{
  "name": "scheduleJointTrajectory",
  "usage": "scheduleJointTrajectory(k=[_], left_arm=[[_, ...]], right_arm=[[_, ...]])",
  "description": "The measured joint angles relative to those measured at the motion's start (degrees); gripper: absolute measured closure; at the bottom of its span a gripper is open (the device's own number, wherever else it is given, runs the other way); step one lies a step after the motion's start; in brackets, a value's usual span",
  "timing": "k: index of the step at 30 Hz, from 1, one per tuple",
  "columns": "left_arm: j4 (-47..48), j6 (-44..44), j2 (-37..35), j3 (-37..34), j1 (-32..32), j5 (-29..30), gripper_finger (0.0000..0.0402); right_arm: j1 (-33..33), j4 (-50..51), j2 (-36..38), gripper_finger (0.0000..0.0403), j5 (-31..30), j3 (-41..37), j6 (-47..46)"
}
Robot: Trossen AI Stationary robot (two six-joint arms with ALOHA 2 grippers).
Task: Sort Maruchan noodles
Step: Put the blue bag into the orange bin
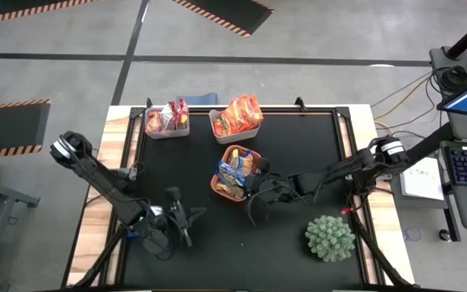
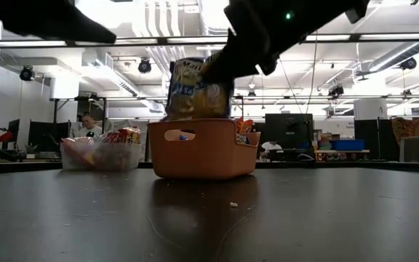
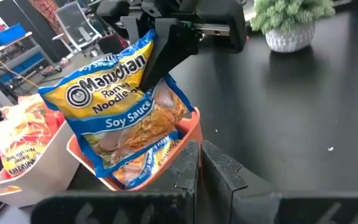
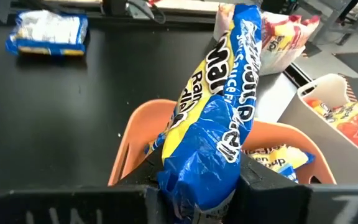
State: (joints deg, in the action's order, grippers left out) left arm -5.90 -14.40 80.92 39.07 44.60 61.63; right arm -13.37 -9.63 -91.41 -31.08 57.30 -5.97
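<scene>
Right fingers (image 3: 151,74) clamp blue noodle packet (image 3: 126,112) above orange tray (image 1: 227,188); plant (image 1: 329,237) nearby; left fingers (image 1: 181,219) closed, empty

A glossy, crinkled plastic film is shown on the blue-and-yellow noodle packet (image 3: 123,112), with light caught along its creases. The orange tray (image 2: 202,149) is moulded in smooth, matt plastic. The same shiny wrapping is seen on the orange-red packets (image 1: 237,115) in 2 pale, translucent plastic bins (image 1: 167,128). The table (image 2: 209,218) is covered in a dark, matt mat with a faint sheen, and bare light wood (image 1: 96,219) is left at its edges. The right gripper (image 4: 199,186) is finished in dull black plastic.
</scene>
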Motion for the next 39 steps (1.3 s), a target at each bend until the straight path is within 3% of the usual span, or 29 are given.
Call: scheduleJointTrajectory(k=[13,18,22,39], left_arm=[[-0.51,-1.37,2.01,0.00,-0.54,-0.09,0.0402],[-0.53,-1.37,1.99,0.00,-1.40,-0.09,0.0402],[-0.80,-1.39,1.97,0.00,-1.53,-0.09,0.0402],[-1.12,-1.39,1.97,0.00,-1.57,-0.09,0.0402]], right_arm=[[0.42,0.00,-2.34,0.0335,0.03,0.00,-0.38],[0.66,0.02,-2.45,0.0335,5.32,0.00,1.53],[0.72,0.15,-2.45,0.0332,5.47,0.00,2.12],[0.66,0.11,-2.45,0.0240,5.05,0.00,1.96]])
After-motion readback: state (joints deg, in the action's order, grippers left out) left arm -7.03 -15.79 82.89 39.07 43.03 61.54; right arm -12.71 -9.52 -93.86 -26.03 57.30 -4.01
